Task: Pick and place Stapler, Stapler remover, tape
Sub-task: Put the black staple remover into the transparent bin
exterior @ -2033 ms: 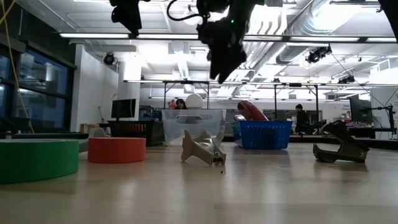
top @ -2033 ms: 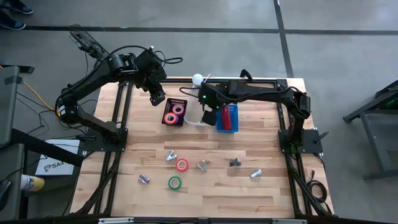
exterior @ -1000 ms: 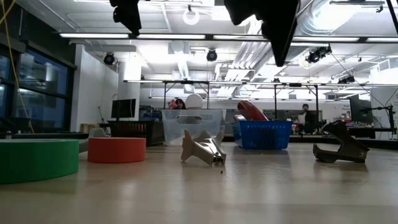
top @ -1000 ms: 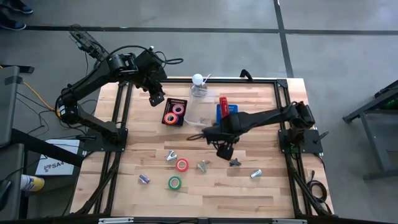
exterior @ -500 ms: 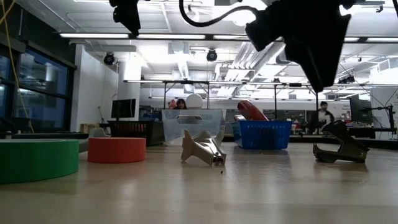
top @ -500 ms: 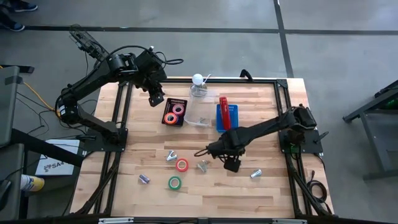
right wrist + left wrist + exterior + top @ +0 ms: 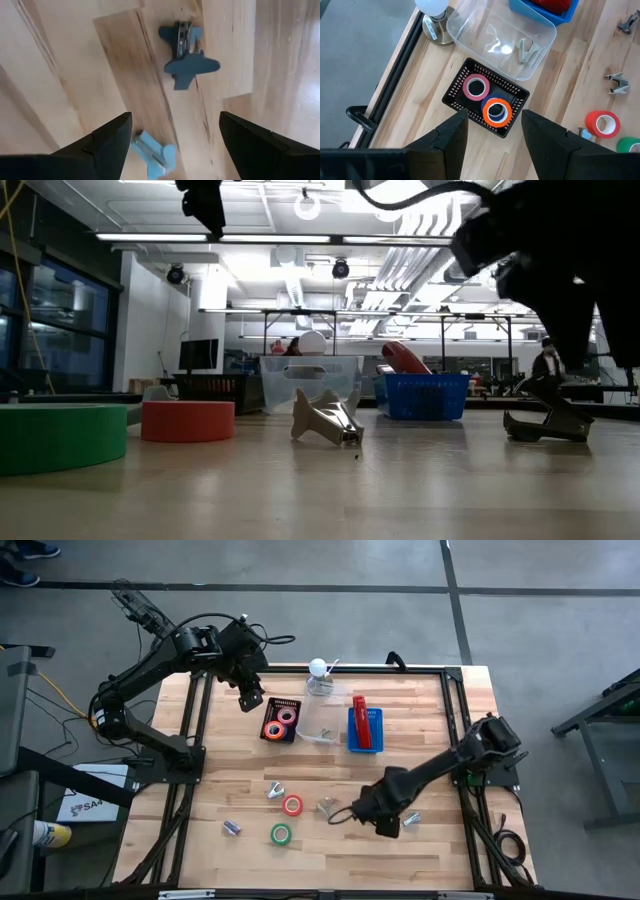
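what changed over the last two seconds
The right gripper left the blue tray, where the stapler now lies, and swung to the table's near side, open over the dark staple remover. The left gripper stayed by the black basket; loose tape rolls unmoved.

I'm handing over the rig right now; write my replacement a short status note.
Right gripper: open, empty, low over the front right of the table above two loose staple removers.
Left gripper: open, empty, waiting above the black basket.
Done: red stapler lies in the blue tray; pink, purple and orange tape rolls are in the black basket; one staple remover is in the clear tub.
Left: red-orange tape roll, green tape roll, and several staple removers loose on the table.
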Action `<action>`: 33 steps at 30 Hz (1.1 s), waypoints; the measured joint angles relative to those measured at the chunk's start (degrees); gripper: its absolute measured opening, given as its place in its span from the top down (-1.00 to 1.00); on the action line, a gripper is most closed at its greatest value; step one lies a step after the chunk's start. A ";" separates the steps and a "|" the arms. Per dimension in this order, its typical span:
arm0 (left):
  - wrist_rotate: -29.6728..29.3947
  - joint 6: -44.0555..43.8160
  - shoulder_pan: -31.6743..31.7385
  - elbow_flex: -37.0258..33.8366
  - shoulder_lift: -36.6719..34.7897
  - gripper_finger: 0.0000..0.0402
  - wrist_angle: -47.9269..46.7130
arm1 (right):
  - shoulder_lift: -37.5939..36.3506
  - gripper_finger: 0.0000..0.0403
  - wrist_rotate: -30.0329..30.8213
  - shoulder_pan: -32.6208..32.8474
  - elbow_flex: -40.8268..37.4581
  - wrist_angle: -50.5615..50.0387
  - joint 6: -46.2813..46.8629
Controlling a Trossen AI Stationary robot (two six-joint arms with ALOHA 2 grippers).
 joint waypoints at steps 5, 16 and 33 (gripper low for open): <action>0.02 0.59 0.00 0.00 0.00 0.10 0.05 | -3.42 -0.44 6.39 2.66 -6.86 8.05 3.51; 0.04 0.48 -0.01 0.00 0.00 0.10 0.11 | -4.70 -0.44 7.96 3.20 -18.13 21.24 4.41; 0.10 -1.08 -0.01 0.00 0.00 0.10 0.13 | -4.98 -0.44 10.55 3.16 -23.30 34.05 -4.94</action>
